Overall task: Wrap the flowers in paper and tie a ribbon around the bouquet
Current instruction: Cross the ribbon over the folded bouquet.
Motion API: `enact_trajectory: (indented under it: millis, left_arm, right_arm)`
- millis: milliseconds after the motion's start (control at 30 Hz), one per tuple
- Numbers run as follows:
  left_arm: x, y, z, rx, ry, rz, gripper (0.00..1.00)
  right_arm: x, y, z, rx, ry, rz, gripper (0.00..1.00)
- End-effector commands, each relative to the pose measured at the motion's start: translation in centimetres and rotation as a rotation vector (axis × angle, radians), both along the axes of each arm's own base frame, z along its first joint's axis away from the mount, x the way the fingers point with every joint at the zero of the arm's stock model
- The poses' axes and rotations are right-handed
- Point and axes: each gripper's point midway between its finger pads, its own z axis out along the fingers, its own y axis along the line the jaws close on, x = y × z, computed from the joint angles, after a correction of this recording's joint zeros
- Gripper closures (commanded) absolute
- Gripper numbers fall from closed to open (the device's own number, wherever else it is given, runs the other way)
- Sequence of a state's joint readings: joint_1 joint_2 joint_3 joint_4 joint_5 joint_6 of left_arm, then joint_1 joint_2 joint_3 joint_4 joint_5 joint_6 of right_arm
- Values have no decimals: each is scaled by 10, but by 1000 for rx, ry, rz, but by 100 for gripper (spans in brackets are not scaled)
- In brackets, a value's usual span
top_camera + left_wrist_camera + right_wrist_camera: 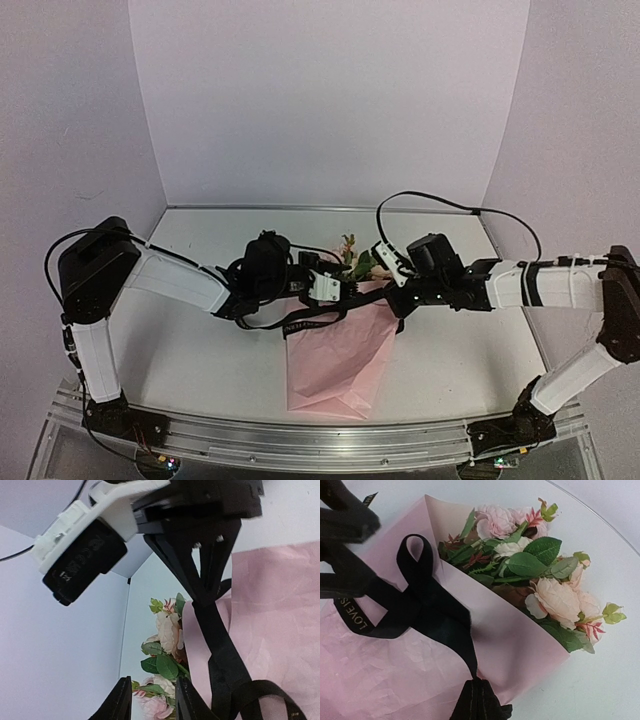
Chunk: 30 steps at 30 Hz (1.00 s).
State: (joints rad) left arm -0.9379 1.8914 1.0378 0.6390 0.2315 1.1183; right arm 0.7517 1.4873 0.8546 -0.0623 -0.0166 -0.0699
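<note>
Right end effector (pixel 477 702) is pinching the ribbon (pixel 427 610) tight, fingers closed right on it. The black strip is running away from its tips across the paper (pixel 520 650), making a loop and then curling off to the side, where the pale lettering is showing. Flowers (pixel 555 597) are poking out of the paper's open end, beyond the tips and off to one side of that loop.

Left end effector (pixel 152 702) is sitting with a narrow gap between its fingers and nothing in it. I'm seeing blossoms straight through the gap, a bit beyond. The ribbon is bunching up just beside one of its fingers, but I can't tell if it's touching.

From above, the wrapped bunch is lying on the bench (pixel 180 350) between the two end effectors, blossoms pointing away from the arm bases.
</note>
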Motion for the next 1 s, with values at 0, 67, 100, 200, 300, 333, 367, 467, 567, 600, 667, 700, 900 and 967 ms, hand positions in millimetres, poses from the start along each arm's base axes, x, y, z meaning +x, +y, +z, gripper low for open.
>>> enact_trajectory:
  millis: [0,67,100,200,300,333,367,467,567,600,667,700,900,967]
  left_arm:
    - [12,4,62,-245,202,115,63]
    - [29,5,76,-322,400,229,58]
    - [39,7,81,-339,494,293,56]
    - [59,19,82,-423,828,433,51]
    - [67,31,71,-471,1073,472,49]
    - [72,35,65,-472,1120,495,49]
    - [81,39,62,-481,1158,525,50]
    - [109,59,37,-455,1291,638,61]
    - [114,61,12,-374,1348,712,62]
    - [116,63,6,-358,1362,751,63]
    - [120,74,-11,-340,1382,866,65]
    - [121,79,-18,-337,1388,916,66]
    - [103,91,-24,-355,1495,978,54]
    - [94,86,-25,-372,1569,950,54]
  right_arm:
    - [26,8,27,81,-50,-121,100]
    - [29,9,28,92,-32,-151,100]
    - [30,9,28,98,-18,-173,99]
    - [31,6,25,110,17,-224,94]
    - [30,12,20,120,42,-205,94]
    - [30,16,19,126,50,-193,94]
    - [30,20,18,129,59,-180,94]
    - [36,31,16,130,69,-162,95]
    - [43,36,12,121,69,-161,95]
    - [45,37,11,117,67,-162,95]
    - [48,41,9,115,69,-160,95]
    - [50,42,8,116,69,-161,95]
    - [56,43,10,137,54,-192,95]
    - [56,44,11,141,51,-191,95]
